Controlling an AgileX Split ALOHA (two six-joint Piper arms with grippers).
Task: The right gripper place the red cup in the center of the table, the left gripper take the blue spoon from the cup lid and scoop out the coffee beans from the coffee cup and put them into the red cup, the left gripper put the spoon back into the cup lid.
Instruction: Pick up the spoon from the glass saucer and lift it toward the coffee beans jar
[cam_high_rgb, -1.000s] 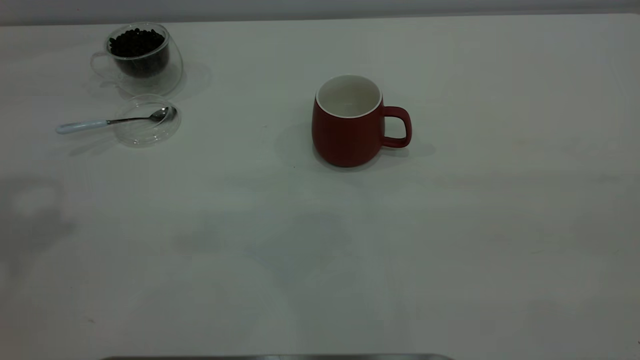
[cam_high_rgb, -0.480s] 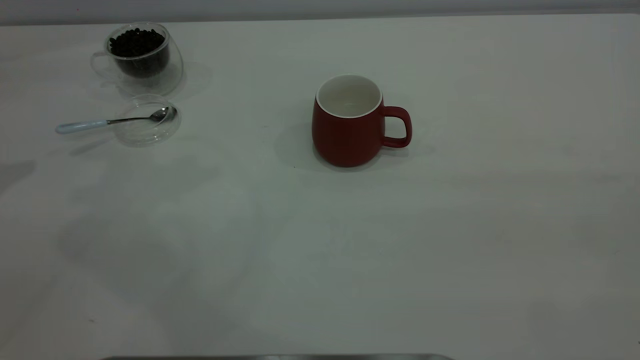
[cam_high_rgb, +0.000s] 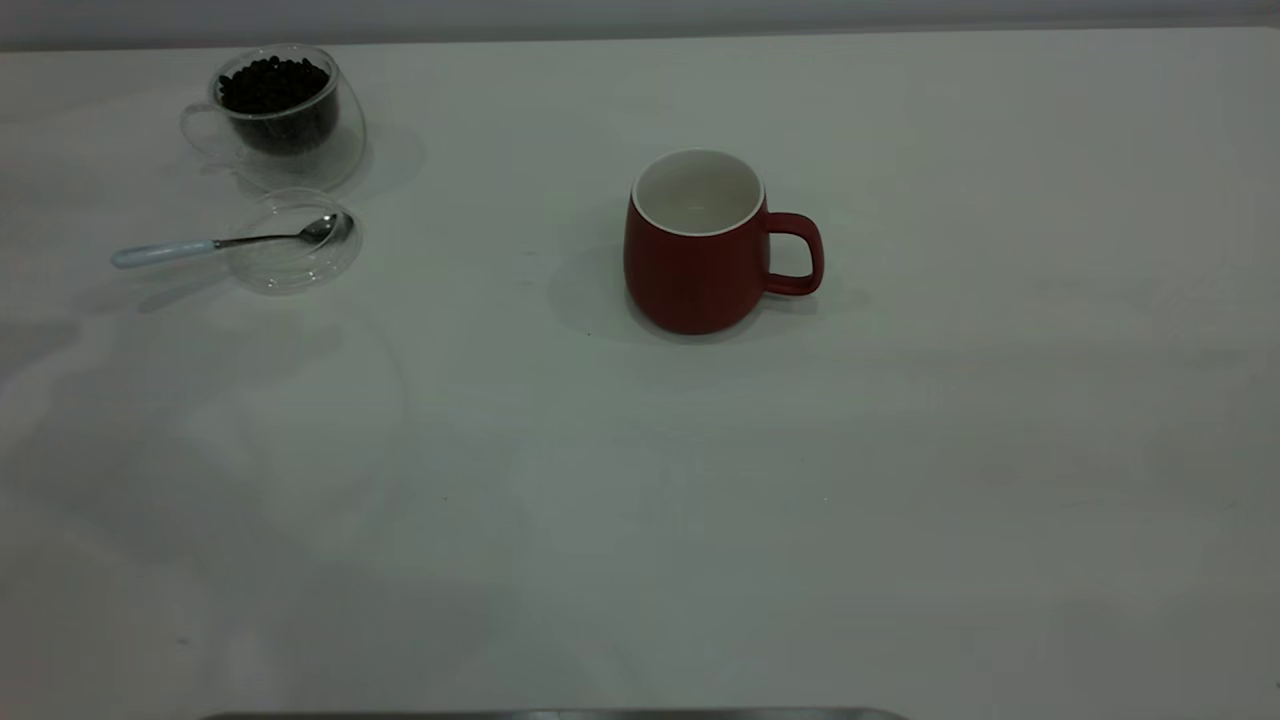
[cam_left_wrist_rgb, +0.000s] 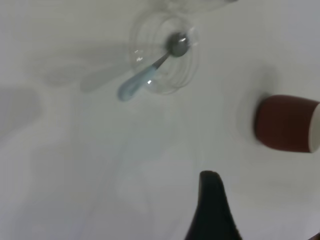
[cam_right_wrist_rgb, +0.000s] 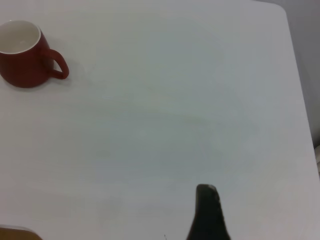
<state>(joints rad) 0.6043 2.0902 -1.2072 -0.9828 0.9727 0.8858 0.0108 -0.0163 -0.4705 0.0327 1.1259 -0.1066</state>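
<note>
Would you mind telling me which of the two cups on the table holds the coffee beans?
The clear glass cup at the far left corner holds the dark coffee beans. The red cup near the table's middle shows only its bare white inside.

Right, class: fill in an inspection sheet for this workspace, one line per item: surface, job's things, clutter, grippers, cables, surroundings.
Surface: white table, bare apart from the job's things.
Job's things: red cup upright, mid-table, empty; coffee cup holding coffee beans; blue spoon with its bowl in the cup lid.
Clutter: nothing seen.
Grippers: left gripper above the table, off the spoon; right gripper away from the red cup.
Cables: nothing seen.
Surroundings: pale wall behind.
</note>
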